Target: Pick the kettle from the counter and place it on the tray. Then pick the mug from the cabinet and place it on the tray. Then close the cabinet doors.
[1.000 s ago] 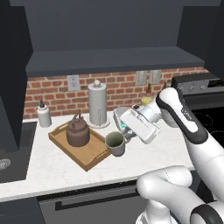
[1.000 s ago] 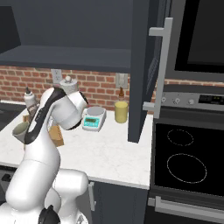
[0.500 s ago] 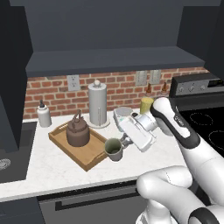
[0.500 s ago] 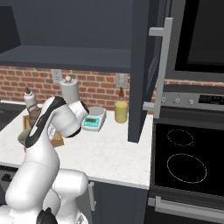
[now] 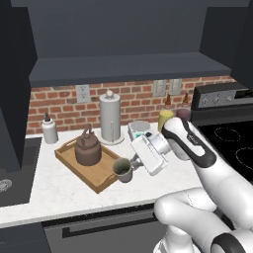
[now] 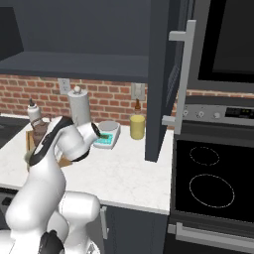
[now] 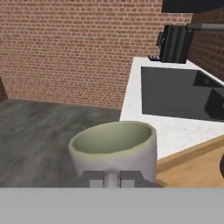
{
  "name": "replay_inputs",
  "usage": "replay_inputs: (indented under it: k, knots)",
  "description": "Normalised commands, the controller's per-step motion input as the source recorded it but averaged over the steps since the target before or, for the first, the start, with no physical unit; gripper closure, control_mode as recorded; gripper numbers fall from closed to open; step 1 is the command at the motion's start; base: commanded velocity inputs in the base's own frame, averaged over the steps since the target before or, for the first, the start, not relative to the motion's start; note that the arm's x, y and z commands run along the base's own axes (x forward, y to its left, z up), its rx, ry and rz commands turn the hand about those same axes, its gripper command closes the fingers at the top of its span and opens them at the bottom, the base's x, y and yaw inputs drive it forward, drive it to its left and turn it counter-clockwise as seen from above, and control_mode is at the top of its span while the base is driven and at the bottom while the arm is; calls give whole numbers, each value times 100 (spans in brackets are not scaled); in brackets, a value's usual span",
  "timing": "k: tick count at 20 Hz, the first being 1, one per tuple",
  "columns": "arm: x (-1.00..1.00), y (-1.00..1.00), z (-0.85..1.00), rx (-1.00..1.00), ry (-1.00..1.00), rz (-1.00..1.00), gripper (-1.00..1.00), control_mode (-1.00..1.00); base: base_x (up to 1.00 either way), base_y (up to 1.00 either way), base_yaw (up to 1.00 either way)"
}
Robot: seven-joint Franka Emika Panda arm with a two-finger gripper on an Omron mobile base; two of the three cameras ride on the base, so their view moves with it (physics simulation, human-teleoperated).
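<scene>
While gripper (image 5: 134, 161) clamps mug (image 5: 123, 169) handle, mug at tray (image 5: 99, 177) corner, kettle (image 5: 88, 149) on tray.

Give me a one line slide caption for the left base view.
End effector carries small grey-green mug by its handle toward light-brown wooden tray already holding squat dark-brown kettle.

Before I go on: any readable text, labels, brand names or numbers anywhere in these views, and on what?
None: no legible word, brand, number or sign in any view.
Scale: teal display panel, nothing readable on it.
Stove control panel: knobs and small marks, too small to read.
Kettle, mug, tray: plain surfaces, no label.
White bottle, yellow canister: no readable label.
</scene>
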Motion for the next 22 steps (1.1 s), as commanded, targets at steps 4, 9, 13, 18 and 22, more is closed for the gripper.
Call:
replay_inputs:
  k: [4,9,13,18,22]
  knots:
    - [29,15,-28,1,0,-10,100,-100,0,0,0]
    - [28,9,-23,0,-1,-9,100,-100,0,0,0]
    - [32,7,-13,1,-1,-8,100,-100,0,0,0]
    - [31,6,-1,4,-2,-5,100,-100,0,0,0]
    - [27,7,0,6,0,-1,100,-100,0,0,0]
